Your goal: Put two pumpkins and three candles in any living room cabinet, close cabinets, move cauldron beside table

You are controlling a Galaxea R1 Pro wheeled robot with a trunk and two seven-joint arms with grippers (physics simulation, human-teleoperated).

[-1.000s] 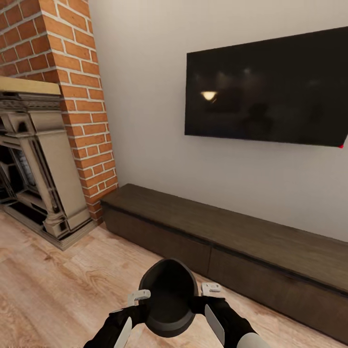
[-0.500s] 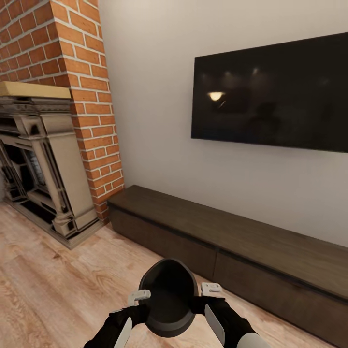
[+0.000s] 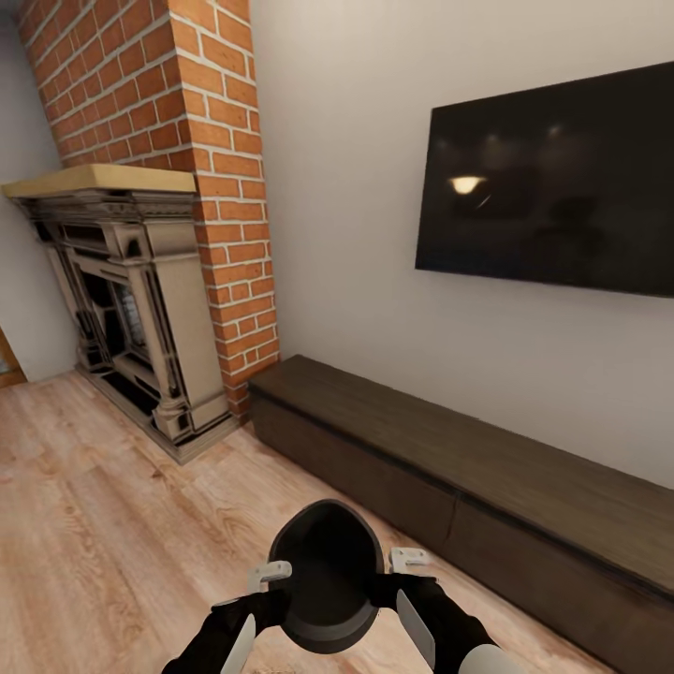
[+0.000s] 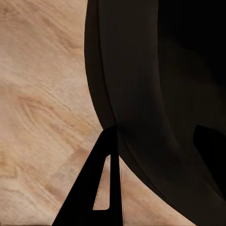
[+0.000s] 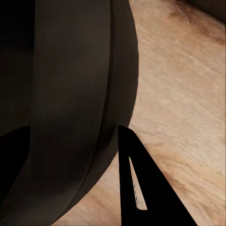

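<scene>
I hold a black cauldron [image 3: 328,580] low in front of me between both arms, its opening facing up and away. My left gripper [image 3: 279,592] is shut on its left rim and my right gripper [image 3: 386,585] on its right rim. In the left wrist view one finger [image 4: 107,188] lies outside the cauldron's wall [image 4: 141,94] and the other inside. The right wrist view has the same grip, with the outer finger [image 5: 136,188] against the wall [image 5: 75,94]. The long dark-brown cabinet [image 3: 487,477] runs along the wall ahead, its fronts shut. Pumpkins, candles and table are out of view.
A brick chimney [image 3: 220,187] and an ornate fireplace [image 3: 140,300] stand at the left. A black TV [image 3: 552,187] hangs on the white wall above the cabinet. Light wood floor [image 3: 112,524] spreads ahead and to the left.
The camera has swung left: fireplace, cabinet and TV have slid to the right in the picture, and more floor shows at the left. The cauldron stays held the same way.
</scene>
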